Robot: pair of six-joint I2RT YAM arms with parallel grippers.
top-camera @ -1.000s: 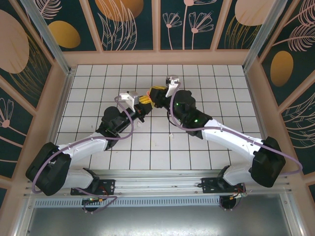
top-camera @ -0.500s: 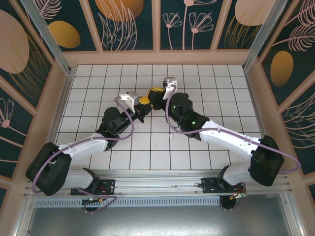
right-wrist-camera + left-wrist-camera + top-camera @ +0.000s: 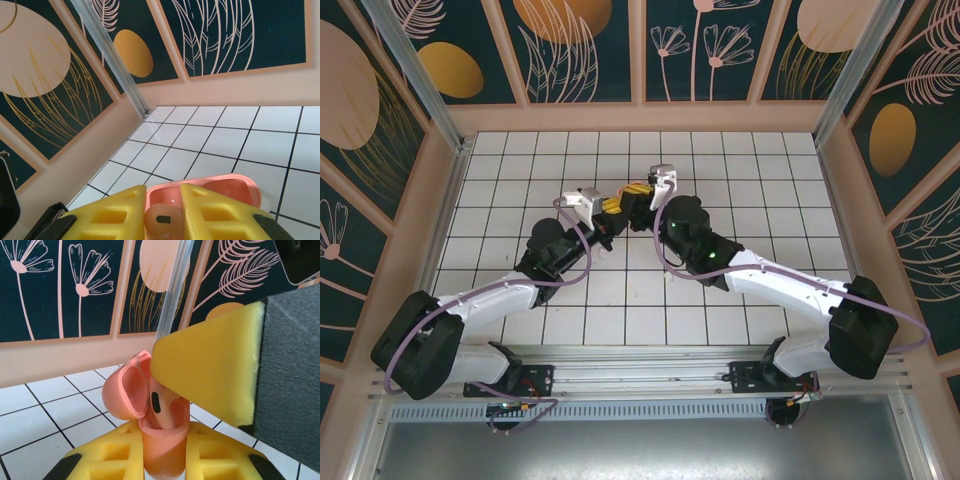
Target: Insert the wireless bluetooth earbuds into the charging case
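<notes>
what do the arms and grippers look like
The left arm and right arm: white links, bulky black joints, a lilac cable along each; green lights on the right. The left gripper and right gripper: yellow fingers with square recesses.

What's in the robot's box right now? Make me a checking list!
Surface: white tiled table with dark lines.
Job's things: pink case, lid open; pink earbud standing partly in it.
Clutter: tiny pale speck on a tile by the right arm, too small to tell.
Grippers: left gripper shut on the case; right gripper shut on the earbud.
Cables: purple cable looping along each arm.
Surroundings: walls with flower pictures.
</notes>
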